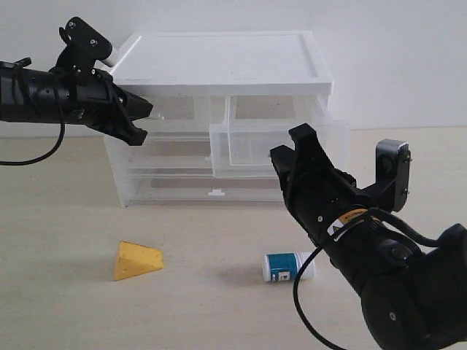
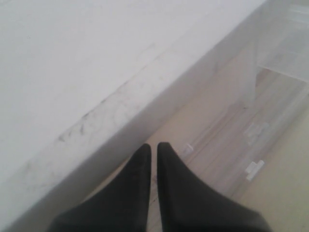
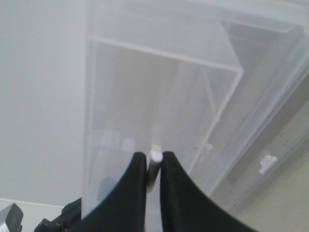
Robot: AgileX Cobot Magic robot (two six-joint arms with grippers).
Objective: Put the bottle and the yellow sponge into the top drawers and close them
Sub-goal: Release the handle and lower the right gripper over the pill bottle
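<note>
Your right arm [image 1: 379,277] fills the near corner of the exterior view; at its end the right gripper [image 1: 293,144] is clenched, and the right wrist view shows a small white tab handle [image 3: 155,154] pinched between the tips; that tab looks to belong to the right top drawer [image 1: 252,146], which stands pulled well out of the white cabinet [image 1: 219,62] and appears to hold nothing; your left gripper [image 2: 153,147] is also clenched, with nothing between its fingers, and it hovers just under the cabinet's top edge by the left top drawer [image 1: 186,117]; whether it touches that drawer's front you cannot tell, and the drawer looks pushed in

Further out, both things to be stowed lie on the table [image 1: 66,219]; the bottle [image 1: 288,266] is on its side just beside your right arm, in front of the open drawer; the yellow sponge [image 1: 137,260] sits well apart from it, out in front of the cabinet's left half

You are in the drawer-opening step, I judge; nothing is loaded and nothing is ready to close; next, the right jaws need to let go of the tab and back away without nudging the drawer, then drop to the bottle and take it across its body, since it can roll; the left jaws must part before they can catch their own tab
</note>
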